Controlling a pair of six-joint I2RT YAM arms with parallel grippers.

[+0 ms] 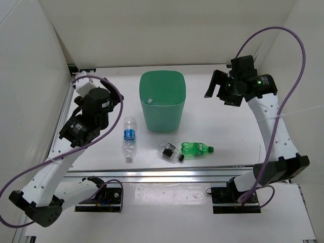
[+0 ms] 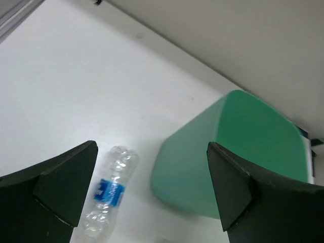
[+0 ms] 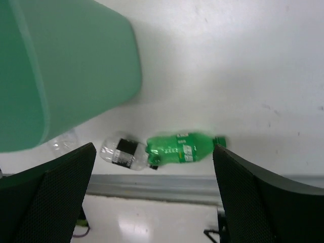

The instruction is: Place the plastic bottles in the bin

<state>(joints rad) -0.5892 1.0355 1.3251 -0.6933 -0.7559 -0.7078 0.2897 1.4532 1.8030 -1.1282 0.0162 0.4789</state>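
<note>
Below the right gripper (image 3: pixel 153 149), wide open, empty: green bottle (image 3: pixel 179 148) touching dark-labelled bottle (image 3: pixel 121 150). Below the left gripper (image 2: pixel 152 149), also open, empty: blue-labelled bottle (image 2: pixel 109 192) beside mint-green bin (image 2: pixel 243 131).

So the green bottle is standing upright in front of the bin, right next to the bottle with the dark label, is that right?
Not quite: the green bottle lies on its side, not upright, as the right wrist view shows. The rest holds: it is in front of the bin, right next to the dark-label bottle.
</note>
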